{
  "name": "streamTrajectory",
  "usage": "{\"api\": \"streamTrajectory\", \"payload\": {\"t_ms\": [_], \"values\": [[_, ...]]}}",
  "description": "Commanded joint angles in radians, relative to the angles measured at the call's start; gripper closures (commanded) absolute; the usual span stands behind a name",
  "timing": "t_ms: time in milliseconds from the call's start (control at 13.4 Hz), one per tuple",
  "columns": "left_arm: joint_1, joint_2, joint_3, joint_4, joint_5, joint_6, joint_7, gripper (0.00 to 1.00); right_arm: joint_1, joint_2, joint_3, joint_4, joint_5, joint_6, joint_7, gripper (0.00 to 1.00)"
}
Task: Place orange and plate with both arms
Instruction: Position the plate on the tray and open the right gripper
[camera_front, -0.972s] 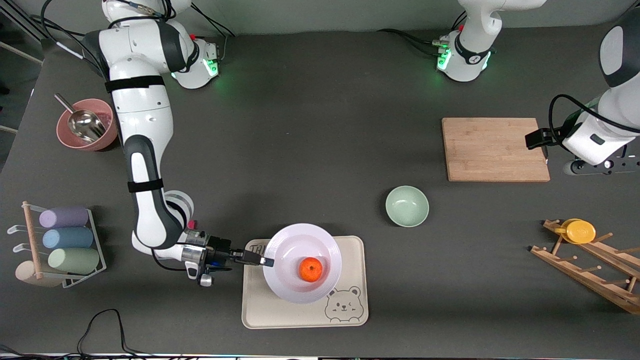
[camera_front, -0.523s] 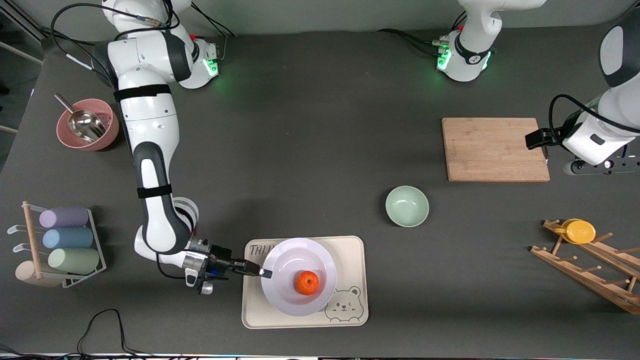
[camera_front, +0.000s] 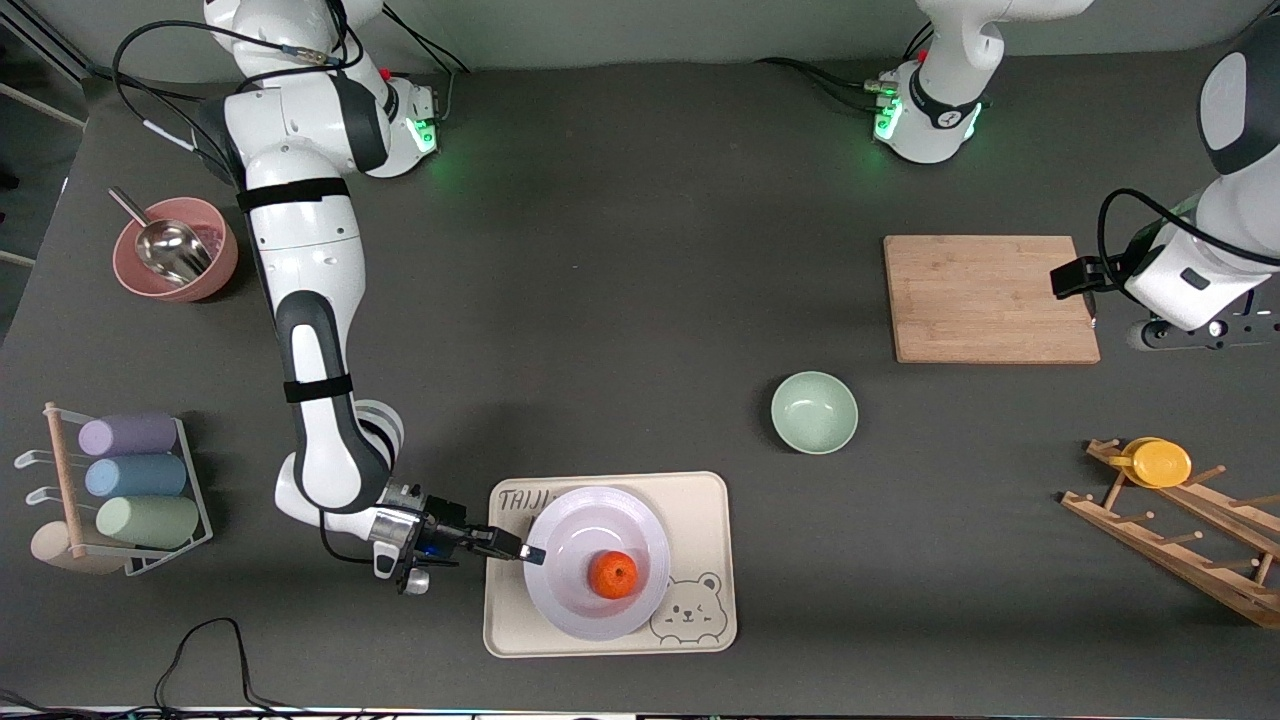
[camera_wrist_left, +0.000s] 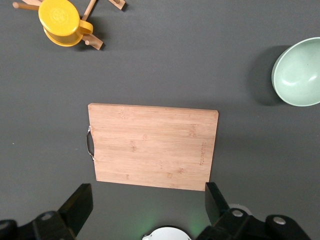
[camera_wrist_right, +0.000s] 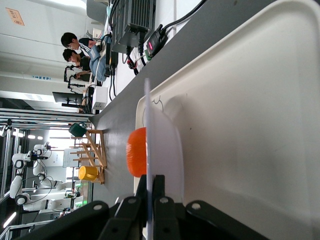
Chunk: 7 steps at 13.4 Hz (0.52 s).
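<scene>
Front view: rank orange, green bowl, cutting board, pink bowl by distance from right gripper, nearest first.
From the right gripper, shut on the plate rim:
1. orange, on the plate
2. green bowl, mid-table
3. pink bowl, right arm's end
4. cutting board, left arm's end

Even, fairly bright overhead light falls on the dark matte table (camera_front: 620, 300), which shows no glare. Shadows are soft and short: a faint one lies beside the green bowl (camera_front: 814, 411), and a dim patch spreads under the right arm just above the right gripper (camera_front: 530, 551). The white plate (camera_front: 598, 578) pinched in that gripper has a mild sheen, and the orange (camera_front: 612, 574) on it is vivid and sharp. Green lamps glow at both arm bases. In the right wrist view the room in the distance is bright and washed out, while the fingers (camera_wrist_right: 159, 210) close to the lens are dark and soft. The left wrist view is crisp, with the cutting board (camera_wrist_left: 152, 146) evenly lit.
</scene>
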Motion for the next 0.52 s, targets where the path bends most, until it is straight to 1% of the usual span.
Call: {"api": "streamTrajectory", "payload": {"t_ms": [0, 75, 224, 299, 374, 448], "values": [[-0.004, -0.003, 0.005, -0.004, 0.006, 0.007, 0.007, 0.00, -0.009, 0.016, 0.010, 0.043, -0.005, 0.004, -0.001, 0.49], [-0.004, -0.003, 0.005, -0.004, 0.006, 0.007, 0.007, 0.00, -0.007, 0.016, 0.010, 0.043, -0.007, 0.005, -0.001, 0.36], [-0.002, -0.003, 0.005, -0.004, 0.006, 0.007, 0.007, 0.00, -0.006, 0.012, 0.008, 0.043, -0.013, 0.005, 0.001, 0.04], [-0.004, -0.003, 0.007, -0.004, 0.006, 0.007, 0.007, 0.00, -0.006, 0.009, 0.005, 0.043, -0.016, 0.005, 0.002, 0.01], [-0.004, -0.003, 0.005, -0.004, 0.006, 0.007, 0.007, 0.00, -0.004, 0.009, 0.002, 0.043, -0.023, 0.005, 0.002, 0.01], [-0.004, -0.003, 0.005, -0.004, 0.004, 0.007, 0.007, 0.00, -0.002, 0.007, 0.001, 0.045, -0.061, 0.010, 0.001, 0.00]]}}
